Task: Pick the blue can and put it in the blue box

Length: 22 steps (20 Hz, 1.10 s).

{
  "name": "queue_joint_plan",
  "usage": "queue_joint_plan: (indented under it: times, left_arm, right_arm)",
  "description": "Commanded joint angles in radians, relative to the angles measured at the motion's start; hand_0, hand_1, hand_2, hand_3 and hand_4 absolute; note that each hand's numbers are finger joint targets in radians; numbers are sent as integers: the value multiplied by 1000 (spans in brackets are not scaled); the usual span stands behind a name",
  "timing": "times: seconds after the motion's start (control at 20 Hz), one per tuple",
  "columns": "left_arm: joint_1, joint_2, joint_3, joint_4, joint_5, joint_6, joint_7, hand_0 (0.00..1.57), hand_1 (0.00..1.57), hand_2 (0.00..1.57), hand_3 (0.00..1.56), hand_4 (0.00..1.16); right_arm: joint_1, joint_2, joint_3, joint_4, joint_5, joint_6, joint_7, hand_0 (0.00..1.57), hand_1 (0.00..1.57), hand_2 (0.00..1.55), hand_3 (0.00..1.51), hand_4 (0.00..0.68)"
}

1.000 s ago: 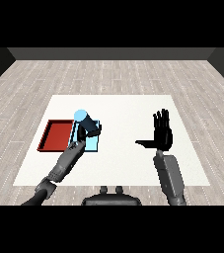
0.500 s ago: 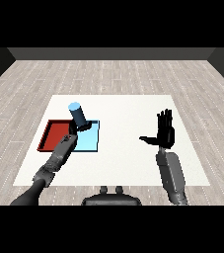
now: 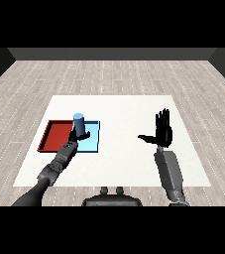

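Blue can (image 3: 78, 124) upright, long axis vertical, pale top facing up; it is held over the left part of the light blue tray (image 3: 92, 141), near the edge shared with the red tray (image 3: 54, 136); whether its base touches the tray floor cannot be told. Left hand (image 3: 76, 136) curled round the can's lower half. Right hand (image 3: 162, 133) raised over the white table (image 3: 124, 111), fingers straight and spread, thumb out to the left. Compared with half a second earlier, the can is lower and nearer the tray; the right hand is almost unmoved.
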Motion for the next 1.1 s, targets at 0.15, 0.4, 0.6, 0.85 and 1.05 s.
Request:
queue_joint_plan:
  times: [0.15, 0.4, 0.6, 0.85, 1.05]
  left_arm:
    - [43, -1, 31, 88, 7, -85, 5, 1156, 1156, 1079, 550, 775]
    - [16, 20, -47, 113, -86, -111, 33, 0, 0, 0, 0, 524]
    - [26, 2, -29, 100, -79, 51, -30, 0, 0, 0, 0, 0]
    - [26, -4, 61, 21, -5, 145, -152, 0, 0, 0, 0, 0]
    - [23, -27, 114, -100, 34, 193, -327, 0, 0, 0, 0, 0]
  right_arm:
    - [-50, -22, -40, 23, -29, 14, 28, 0, 0, 0, 0, 0]
    - [31, -25, -33, -18, -45, 67, 8, 0, 0, 0, 0, 0]
    - [55, 10, -8, -49, -38, 62, -8, 0, 0, 0, 0, 0]
    - [68, 0, -20, -47, -47, 100, -32, 0, 0, 0, 0, 0]
    - [-20, -24, -46, -30, -74, 89, 29, 0, 0, 0, 0, 0]
